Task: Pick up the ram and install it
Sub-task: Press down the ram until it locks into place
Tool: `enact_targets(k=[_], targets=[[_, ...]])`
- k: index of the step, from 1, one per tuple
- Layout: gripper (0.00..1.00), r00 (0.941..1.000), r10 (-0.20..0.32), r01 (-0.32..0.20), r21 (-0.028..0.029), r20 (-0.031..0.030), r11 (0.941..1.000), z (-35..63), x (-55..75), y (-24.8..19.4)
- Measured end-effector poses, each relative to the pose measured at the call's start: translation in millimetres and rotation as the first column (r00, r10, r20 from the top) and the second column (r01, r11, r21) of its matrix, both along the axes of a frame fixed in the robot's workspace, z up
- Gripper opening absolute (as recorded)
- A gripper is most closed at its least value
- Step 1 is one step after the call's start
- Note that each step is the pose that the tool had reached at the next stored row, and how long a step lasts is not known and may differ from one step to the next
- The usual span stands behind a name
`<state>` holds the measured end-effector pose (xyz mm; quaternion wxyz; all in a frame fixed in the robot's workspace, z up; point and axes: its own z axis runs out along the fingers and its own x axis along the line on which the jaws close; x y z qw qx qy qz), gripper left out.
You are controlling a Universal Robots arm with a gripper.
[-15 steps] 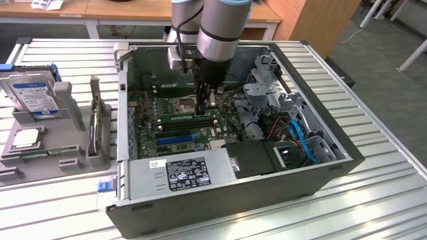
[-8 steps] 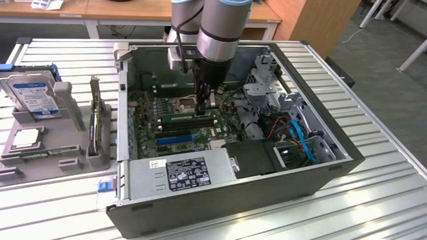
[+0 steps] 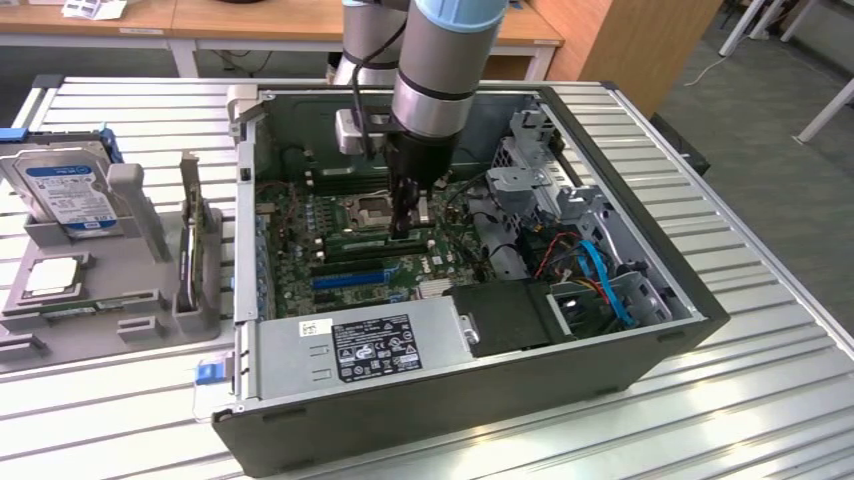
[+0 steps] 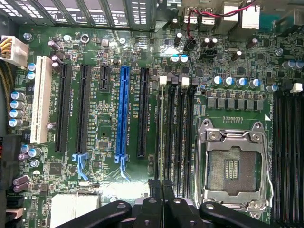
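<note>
The ram [image 4: 161, 133] shows edge-on as a thin pale line along the memory slot nearest the long black expansion slots. In the exterior view it is a short green strip [image 3: 380, 240] under the fingertips. My gripper [image 4: 161, 187] is shut on its top edge. The arm reaches straight down into the open computer case, with the gripper [image 3: 400, 230] low over the motherboard [image 4: 142, 173] beside the empty CPU socket [image 4: 232, 164]. I cannot tell how deep the ram sits in the slot.
More black memory slots [image 4: 180, 133] lie between the ram and the socket. A blue slot [image 4: 123, 114] is beside them. The case holds a power supply [image 3: 360, 345] and blue cables [image 3: 601, 275]. At the exterior view's left, a grey holder [image 3: 134, 200] carries a hard drive [image 3: 67, 190] and a dark card [image 3: 194, 245].
</note>
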<state>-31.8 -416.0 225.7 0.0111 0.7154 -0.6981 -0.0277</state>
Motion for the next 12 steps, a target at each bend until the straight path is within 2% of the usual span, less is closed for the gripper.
enact_targets(k=[12], targets=[[0.12, 1.0, 0.0, 0.0, 0.0, 0.0, 1.0, 0.0, 0.0, 0.0]])
